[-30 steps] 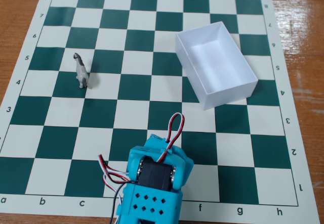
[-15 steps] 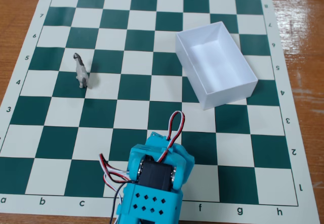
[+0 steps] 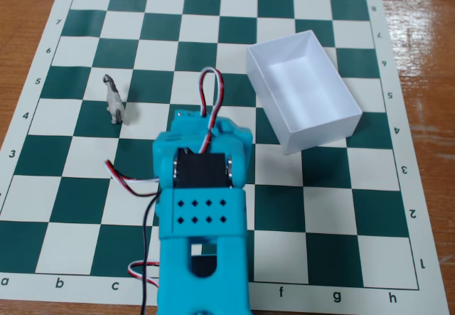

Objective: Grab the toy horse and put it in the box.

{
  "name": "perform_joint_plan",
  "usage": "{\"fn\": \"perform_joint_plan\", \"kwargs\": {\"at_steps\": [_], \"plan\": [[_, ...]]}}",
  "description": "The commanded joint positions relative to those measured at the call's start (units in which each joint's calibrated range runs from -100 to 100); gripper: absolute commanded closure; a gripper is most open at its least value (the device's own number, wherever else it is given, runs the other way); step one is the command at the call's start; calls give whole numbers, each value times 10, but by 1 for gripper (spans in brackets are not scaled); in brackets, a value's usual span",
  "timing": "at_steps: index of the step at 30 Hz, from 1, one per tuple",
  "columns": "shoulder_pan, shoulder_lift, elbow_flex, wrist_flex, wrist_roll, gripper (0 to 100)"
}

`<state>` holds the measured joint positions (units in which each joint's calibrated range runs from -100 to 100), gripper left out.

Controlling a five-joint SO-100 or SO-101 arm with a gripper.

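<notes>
The toy horse (image 3: 114, 100), a tiny grey-and-white figurine with a long neck, stands upright on the chessboard at the left, on the border of a white and a green square. The box (image 3: 320, 134), white, lidless and low-walled, sits at the right of the board and looks empty inside. My cyan arm rises from the bottom centre. Its gripper (image 3: 193, 121) points away from the camera near the board's middle, to the right of the horse and left of the box. The arm's own body hides the jaws, so whether they are open or shut does not show.
A green-and-white chessboard mat (image 3: 85, 201) covers a wooden table (image 3: 426, 16). Red, white and black servo cables (image 3: 207, 91) loop above and to the left of the arm.
</notes>
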<state>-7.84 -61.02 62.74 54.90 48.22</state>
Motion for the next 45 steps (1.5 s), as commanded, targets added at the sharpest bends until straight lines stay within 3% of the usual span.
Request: {"fn": "perform_joint_plan", "kwargs": {"at_steps": [1, 8, 23, 32, 39, 45], "plan": [[-33, 110, -124, -38, 2, 100], [-81, 247, -197, -157, 25, 98], [-179, 460, -265, -267, 11, 98], [-207, 560, -299, -332, 12, 89], [-202, 577, -281, -349, 16, 69], [-188, 568, -261, -358, 23, 64]]}}
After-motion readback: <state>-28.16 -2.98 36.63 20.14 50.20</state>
